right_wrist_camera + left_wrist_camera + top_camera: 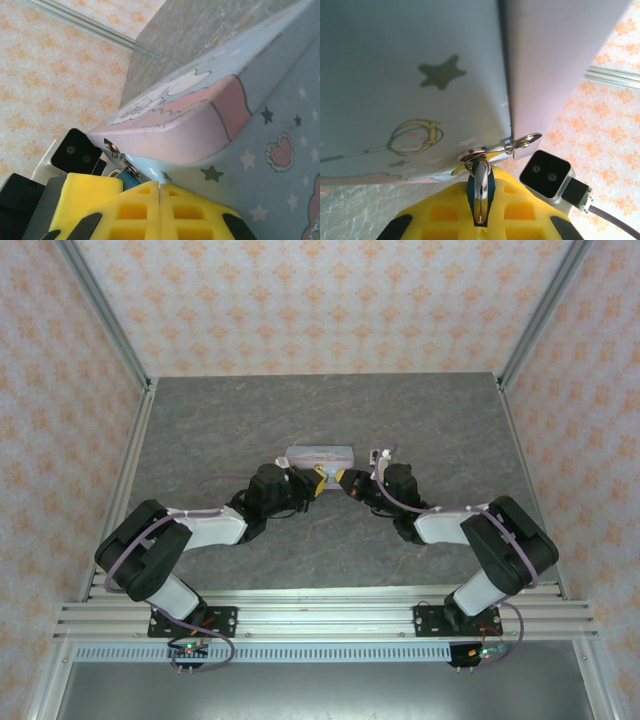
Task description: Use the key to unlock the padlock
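The padlock (pixel 491 186) is teal, and its metal shackle (pixel 481 192) passes through the hasp ring of the pale blue tin box (pixel 410 75). My left gripper (pixel 481 205) is shut on the padlock, its yellow fingers (pixel 440 210) pressing both sides. In the right wrist view the padlock (pixel 128 178) shows under the hasp (pixel 114 150). My right gripper (pixel 160 200) is shut, its fingers pressed together right next to the padlock and against the tin's (pixel 260 135) front. The key is hidden. In the top view both grippers, left (pixel 322 478) and right (pixel 352 483), meet at the tin's (pixel 320 454) near side.
The tin sits mid-table on the grey mat (pixel 320 410), with patterned walls (pixel 60 420) and aluminium posts (pixel 105 310) around it. The two arms angle inward from their bases at the near rail (pixel 320 620). The other wrist's camera (pixel 549 175) is close beside the padlock.
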Controlling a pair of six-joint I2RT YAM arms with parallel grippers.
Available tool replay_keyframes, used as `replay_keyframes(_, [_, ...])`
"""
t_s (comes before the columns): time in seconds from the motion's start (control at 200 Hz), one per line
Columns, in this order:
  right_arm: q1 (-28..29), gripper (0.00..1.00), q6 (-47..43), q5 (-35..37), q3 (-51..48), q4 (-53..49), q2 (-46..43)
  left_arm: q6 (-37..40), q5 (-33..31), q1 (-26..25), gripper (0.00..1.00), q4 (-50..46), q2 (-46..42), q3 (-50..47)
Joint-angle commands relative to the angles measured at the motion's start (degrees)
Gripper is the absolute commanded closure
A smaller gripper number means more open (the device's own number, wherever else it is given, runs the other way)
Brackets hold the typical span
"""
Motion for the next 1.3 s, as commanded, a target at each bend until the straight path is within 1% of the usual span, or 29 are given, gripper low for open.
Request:
replay_keyframes(0.0, [1.4,1.00,-3.5,1.3,-0.3,3.3,-2.1,1.8,9.6,-3.5,1.00,7.1,-3.2,2.6])
replay_keyframes(0.145, [1.4,1.00,-4.6,1.8,-0.8,3.3,-3.3,1.7,9.5,-3.4,1.00,8.2,-3.5,2.5])
replay_keyframes(0.39, [1.6,1.00,-4.7,0.3,-0.8,4.3,-3.0,0.9,9.3,-3.4,1.00,10.1,-2.5,2.9])
replay_keyframes(0.56, [1.8,1.00,-1.5,-1.9,-0.1,6.4,-2.7,1.4,9.3,-3.6,1.00,9.0,-1.9,3.8])
replay_keyframes(0.721, [3.5,1.00,-0.1,-3.6,2.0,5.8,-2.8,2.1,9.1,-3.9,1.00,8.0,-1.5,4.5])
replay_keyframes(0.856, [4.9,1.00,1.0,-4.1,3.5,6.4,-1.9,2.3,8.8,-4.6,1.00,8.0,-1.5,4.6])
replay_keyframes(1.091, [5.0,1.00,3.4,-3.5,5.3,8.1,-0.1,2.7,8.5,-5.9,1.00,7.7,-1.2,5.0])
replay_keyframes(1.196, [5.1,1.00,4.6,-4.0,6.2,8.0,0.4,3.7,8.5,-6.4,1.00,5.7,-1.1,5.2])
replay_keyframes(1.296, [5.0,1.00,5.8,-4.8,7.7,5.5,0.7,6.2,8.5,-6.5,1.00,0.9,-1.1,5.3])
